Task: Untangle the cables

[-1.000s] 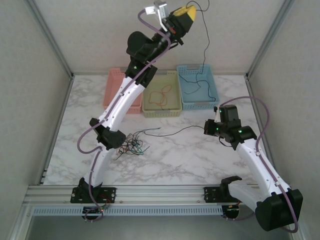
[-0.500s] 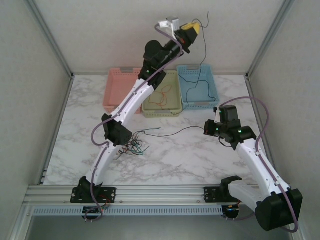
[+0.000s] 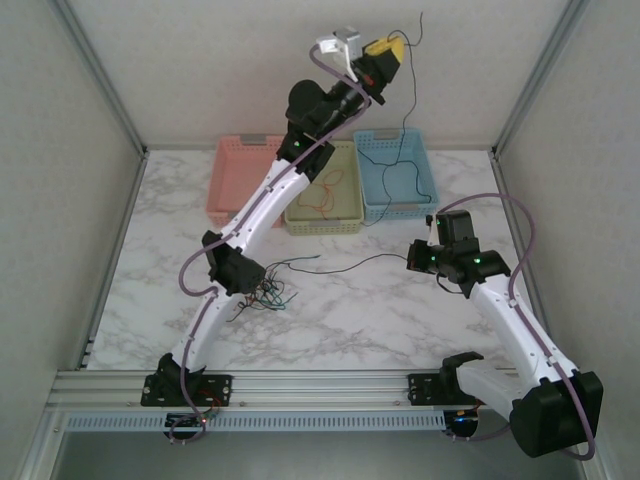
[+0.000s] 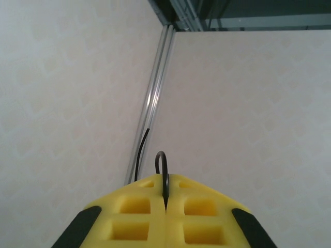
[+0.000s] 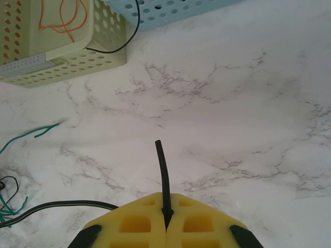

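**Near left.** Tangle (image 3: 262, 295) of red, green and black cables, lying on the desk (image 3: 350, 325) beside the left arm's elbow.

**Near right.** Right tool (image 5: 165, 202), clamped on a black cable (image 5: 161, 165). The cable's long axis runs leftward over the desk to the tangle, so a draw to the right looks likeliest to free it. The wrist view adds a short stub past the fingertips and loose green ends (image 5: 31, 135).

**Far.** Pink basket (image 3: 232, 175); green basket (image 3: 325, 225) holding a red cable (image 3: 325, 188); blue basket (image 3: 400, 210).

**Farthest, raised.** Left tool (image 4: 165, 187), pinched on a second black cable (image 4: 166, 178). The top view shows it hanging down across the blue basket and past its front edge; the wrist view shows the pinch itself.
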You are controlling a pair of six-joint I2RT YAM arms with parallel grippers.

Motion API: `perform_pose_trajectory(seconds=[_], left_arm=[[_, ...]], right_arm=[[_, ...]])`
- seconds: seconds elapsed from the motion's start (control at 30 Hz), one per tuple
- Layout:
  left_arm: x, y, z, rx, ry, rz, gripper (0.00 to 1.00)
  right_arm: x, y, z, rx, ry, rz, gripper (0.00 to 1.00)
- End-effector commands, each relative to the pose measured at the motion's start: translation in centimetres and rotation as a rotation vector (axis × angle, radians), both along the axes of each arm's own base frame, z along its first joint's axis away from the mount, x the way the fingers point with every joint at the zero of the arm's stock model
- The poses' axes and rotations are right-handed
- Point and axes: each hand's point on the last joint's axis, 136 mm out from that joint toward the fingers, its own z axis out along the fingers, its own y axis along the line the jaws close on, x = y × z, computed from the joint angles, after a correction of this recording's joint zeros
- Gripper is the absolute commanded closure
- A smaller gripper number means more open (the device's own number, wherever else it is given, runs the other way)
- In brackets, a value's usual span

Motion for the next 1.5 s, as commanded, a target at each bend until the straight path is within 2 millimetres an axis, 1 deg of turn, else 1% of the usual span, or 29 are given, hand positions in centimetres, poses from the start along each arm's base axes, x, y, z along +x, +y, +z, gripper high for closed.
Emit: perform_pose_trajectory(seconds=[0.0,0.17,0.27,0.33,0.43,0.47,0.5,0.53,0.6,0.63,0.67,0.7,0.77,0.8,0.83,0.87,0.93,1.03,1.13,1.2,1.3,1.47], left_arm=[[-2.6,2.7,4.5,-0.078,-0.119,0.029,1.00],[-2.4,2.5,4.3,-0.089,-0.102,0.019,1.00],[-3.0,2.4,4.5,-0.055,-0.090,-0.006,1.00],[-3.6,2.1,4.5,0.017,-0.067,-0.020,1.00],[-4.1,1.7,3.1,0.184,0.029,-0.028,1.00],[-4.5,1.8,2.6,0.232,0.056,-0.027,1.00],[-4.8,2.0,1.9,0.294,0.090,-0.025,1.00],[-5.3,2.1,0.8,0.363,0.135,-0.023,1.00],[-6.3,2.9,-0.4,0.461,0.180,-0.007,1.00],[-7.0,3.4,-1.0,0.508,0.200,-0.008,1.00],[-7.4,3.8,-1.7,0.546,0.223,-0.007,1.00],[-8.1,4.3,-2.1,0.580,0.243,-0.004,1.00],[-8.9,5.4,-3.4,0.646,0.287,0.006,1.00],[-9.2,5.9,-3.9,0.666,0.299,0.017,1.00],[-9.6,6.5,-4.8,0.686,0.315,0.025,1.00],[-10.1,7.1,-4.8,0.683,0.305,0.031,1.00],[-11.4,8.6,-4.4,0.650,0.278,0.042,1.00],[-13.1,9.9,-4.2,0.646,0.281,0.024,1.00],[-14.1,10.6,-4.6,0.666,0.310,0.006,1.00],[-14.5,10.9,-4.8,0.671,0.313,0.007,1.00],[-14.9,11.4,-4.6,0.671,0.300,0.016,1.00],[-15.7,11.5,-4.3,0.666,0.300,-0.013,1.00]], right_arm=[[0.0,0.0,-0.5,0.007,0.009,-0.002,1.00],[0.1,0.0,-0.8,0.006,0.017,-0.003,1.00],[0.2,-0.2,-1.0,-0.008,0.025,-0.011,1.00],[0.3,-0.4,-1.3,-0.019,0.032,-0.019,1.00],[0.7,-0.6,-1.7,-0.036,0.038,-0.034,0.99],[0.8,-0.6,-1.9,-0.038,0.040,-0.037,0.93],[0.9,-0.6,-2.2,-0.039,0.047,-0.038,0.84],[1.1,-0.5,-2.5,-0.040,0.058,-0.037,0.72],[1.3,-0.4,-2.9,-0.044,0.074,-0.035,0.48],[1.5,-0.6,-2.8,-0.054,0.073,-0.039,0.40],[1.6,-0.8,-2.6,-0.063,0.066,-0.045,0.36],[1.8,-1.0,-1.8,-0.074,0.048,-0.052,0.32],[2.1,-0.9,0.6,-0.060,-0.016,-0.048,0.28],[2.2,-0.6,2.1,-0.039,-0.059,-0.031,0.27],[2.3,0.0,4.2,-0.001,-0.124,-0.006,0.26],[2.4,0.5,5.8,0.030,-0.179,0.019,0.24],[2.3,2.7,10.0,0.127,-0.313,0.128,0.23],[1.6,6.3,15.8,0.281,-0.470,0.311,0.22],[0.1,9.5,20.3,0.357,-0.587,0.491,0.21],[-0.9,11.0,22.1,0.372,-0.628,0.584,0.19],[-1.9,12.5,23.4,0.388,-0.647,0.679,0.17],[-0.9,13.8,23.5,0.309,-0.647,0.698,0.17]])
